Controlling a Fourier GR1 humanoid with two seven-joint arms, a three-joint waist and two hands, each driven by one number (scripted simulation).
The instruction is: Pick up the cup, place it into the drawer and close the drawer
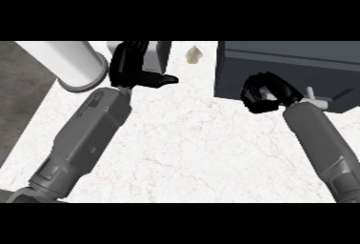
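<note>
Cup [162,53], as far as the head view lets me judge, is the pale grey thing at 12 o'clock on the counter [183,143]. Its left part is hidden by the left hand [130,63], and too little of it shows to be sure it is the cup.

The left hand lies at 11 o'clock, at the end of a grey forearm that comes in from 7 o'clock. Its fingers are straight and released, pointing to 12 o'clock across the pale thing. Its thumb juts toward 3 o'clock, curled round nothing. Whether the fingers touch the pale thing cannot be told. Just beside that hand, at 10 o'clock, stands a tall white cylinder [67,59].

A small beige object [195,55] lies at 12 o'clock, between the pale thing and the dark grey drawer [295,59], which fills the 2 o'clock corner.

The right hand [281,90] is at 3 o'clock against the drawer's near edge. It is clenched, its fingers wrapped round a pale piece that seems one with the white handle [316,101] showing just beside it.
</note>
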